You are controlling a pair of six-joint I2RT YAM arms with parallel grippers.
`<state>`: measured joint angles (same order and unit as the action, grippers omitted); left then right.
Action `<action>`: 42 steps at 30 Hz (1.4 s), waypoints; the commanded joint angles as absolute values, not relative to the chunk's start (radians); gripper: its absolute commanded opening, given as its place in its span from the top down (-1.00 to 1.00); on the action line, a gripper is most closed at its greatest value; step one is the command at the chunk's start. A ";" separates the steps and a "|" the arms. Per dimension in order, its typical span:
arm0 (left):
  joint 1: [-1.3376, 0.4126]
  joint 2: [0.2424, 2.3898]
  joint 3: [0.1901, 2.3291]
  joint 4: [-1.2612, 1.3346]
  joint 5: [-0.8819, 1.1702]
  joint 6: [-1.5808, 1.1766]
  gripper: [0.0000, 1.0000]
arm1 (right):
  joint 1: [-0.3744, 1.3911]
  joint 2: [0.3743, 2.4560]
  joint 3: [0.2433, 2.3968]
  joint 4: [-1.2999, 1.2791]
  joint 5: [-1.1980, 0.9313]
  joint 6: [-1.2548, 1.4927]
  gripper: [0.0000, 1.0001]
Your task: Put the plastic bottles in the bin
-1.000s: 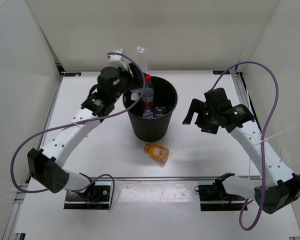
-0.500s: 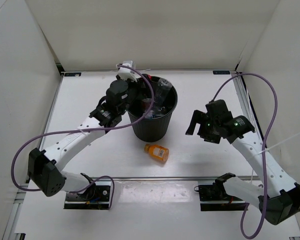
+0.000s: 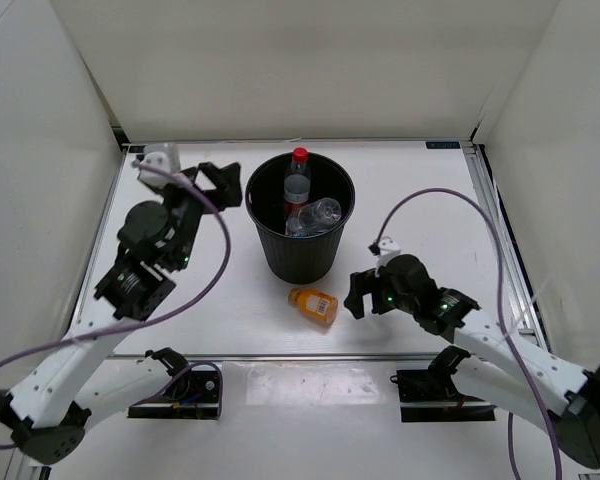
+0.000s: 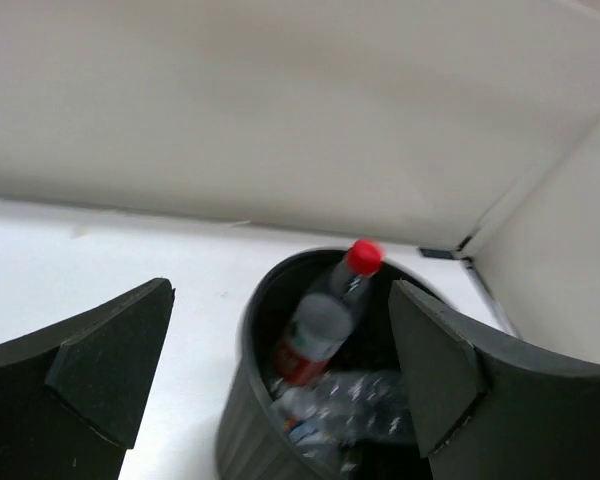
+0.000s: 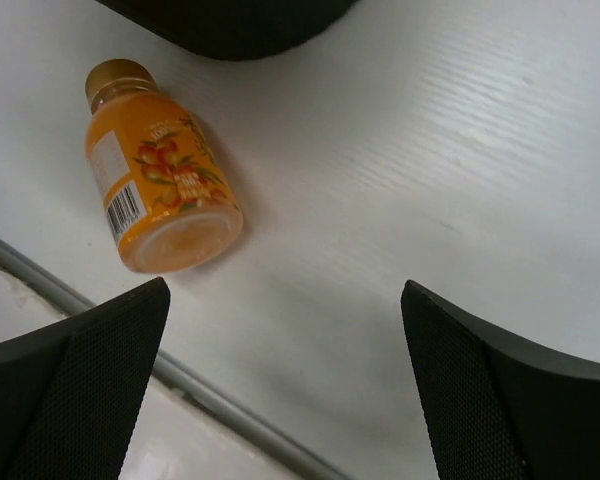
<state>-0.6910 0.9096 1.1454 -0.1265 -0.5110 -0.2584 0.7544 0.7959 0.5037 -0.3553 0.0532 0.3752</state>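
The black bin [image 3: 267, 240] stands mid-table and holds several clear plastic bottles. One with a red cap and label [image 3: 297, 186] leans upright, and another clear one [image 3: 322, 212] lies beside it. The left wrist view looks into the bin [image 4: 238, 400] at the red-capped bottle [image 4: 318, 322]. A short orange bottle [image 3: 313, 305] lies on its side in front of the bin. My left gripper [image 3: 220, 187] is open and empty, just left of the bin's rim. Just right of the orange bottle [image 5: 155, 190], my right gripper [image 3: 358, 297] hangs low and open, with nothing between its fingers.
White walls enclose the table on three sides. A metal rail [image 3: 410, 355] runs along the near edge, close in front of the orange bottle. The bin's base [image 5: 230, 15] shows at the top of the right wrist view.
My left gripper opened over the bin, dropped a clear bottle in, and pulled back to the left. My right arm swung down and left to beside the orange bottle.
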 commanded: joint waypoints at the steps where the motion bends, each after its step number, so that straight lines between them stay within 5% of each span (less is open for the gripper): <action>1: -0.695 0.839 1.060 -0.309 -0.614 -0.248 -1.00 | 0.798 0.886 0.483 -0.062 0.075 0.250 -1.00; 12: -0.695 0.709 0.928 -0.645 -0.686 -0.453 -1.00 | 0.830 1.181 0.534 0.251 -0.067 0.261 -1.00; 29: -0.695 0.727 0.928 -0.804 -0.729 -0.529 -1.00 | 0.890 1.124 0.525 0.274 -0.104 0.264 -0.94; 42: -0.695 0.736 0.950 -0.948 -0.719 -0.557 -1.00 | 0.899 1.391 0.560 0.459 -0.199 0.253 -0.97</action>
<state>-0.6914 0.7387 0.9211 -0.8948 -0.7109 -0.5453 0.8925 1.3396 0.5003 0.3443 -0.1673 0.2718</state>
